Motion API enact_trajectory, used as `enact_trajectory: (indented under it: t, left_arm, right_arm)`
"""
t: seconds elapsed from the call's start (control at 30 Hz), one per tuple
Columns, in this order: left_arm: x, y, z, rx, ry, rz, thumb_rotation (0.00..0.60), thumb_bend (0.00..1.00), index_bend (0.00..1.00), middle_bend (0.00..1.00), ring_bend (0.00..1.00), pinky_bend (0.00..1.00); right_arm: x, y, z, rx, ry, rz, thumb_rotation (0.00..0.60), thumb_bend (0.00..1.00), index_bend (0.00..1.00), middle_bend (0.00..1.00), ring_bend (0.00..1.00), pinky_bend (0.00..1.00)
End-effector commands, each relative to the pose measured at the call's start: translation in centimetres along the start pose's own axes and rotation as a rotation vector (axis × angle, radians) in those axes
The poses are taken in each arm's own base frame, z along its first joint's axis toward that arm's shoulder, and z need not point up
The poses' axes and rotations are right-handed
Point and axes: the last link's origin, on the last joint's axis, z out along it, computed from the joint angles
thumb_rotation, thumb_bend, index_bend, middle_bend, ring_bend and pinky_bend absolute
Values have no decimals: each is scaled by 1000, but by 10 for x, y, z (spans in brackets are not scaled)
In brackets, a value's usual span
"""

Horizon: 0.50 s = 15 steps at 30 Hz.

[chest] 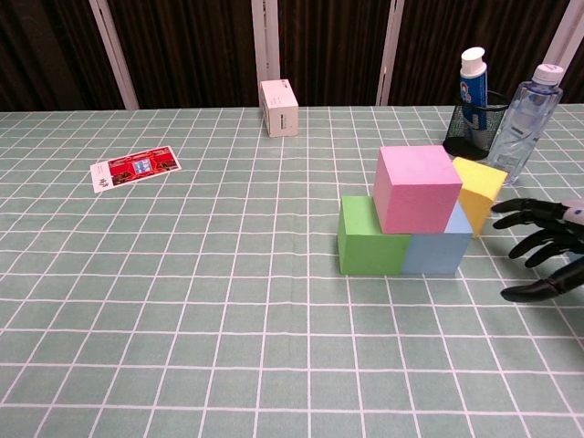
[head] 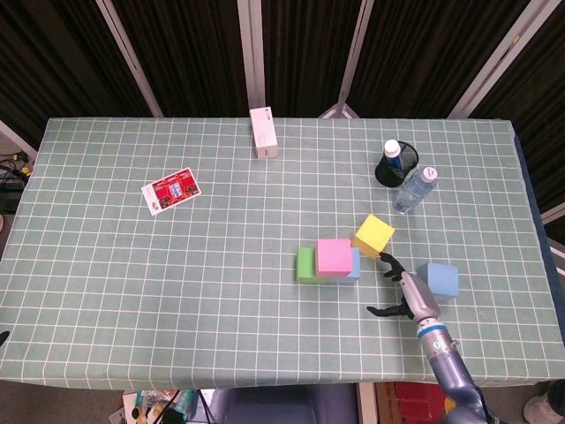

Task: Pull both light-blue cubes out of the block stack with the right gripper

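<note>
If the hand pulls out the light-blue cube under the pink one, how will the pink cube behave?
The pink cube rests on both the green cube and the light-blue cube, so it would probably tilt or drop. It looks like light foam, so it may shift easily. Flat faces: unlikely to roll far.

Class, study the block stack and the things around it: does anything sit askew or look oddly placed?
Yes. The yellow cube sits turned at an angle beside the stack, flat on the table. The pink cube straddles the green cube and a light-blue cube.
</note>
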Motion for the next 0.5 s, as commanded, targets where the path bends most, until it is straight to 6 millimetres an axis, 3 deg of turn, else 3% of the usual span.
enact_trajectory:
  t: [0.03,0.27,0.5]
  left_arm:
    - [0,0,0,-4,-4,0,600,183,123,0,0,0]
    - [1,-1,0,7,4,1,600,183,131,0,0,0]
    - [-1,1,0,-2,-7,0,600,183,132,0,0,0]
  right_arm:
    - [-3,-9,20,5,-6,-5,600,127,123,156,277,271]
    - [-7,-24,43,36,-5,-54,600,127,123,156,261,242]
    - [-9,-42,46,84,-15,-49,600,127,165,178,255,225]
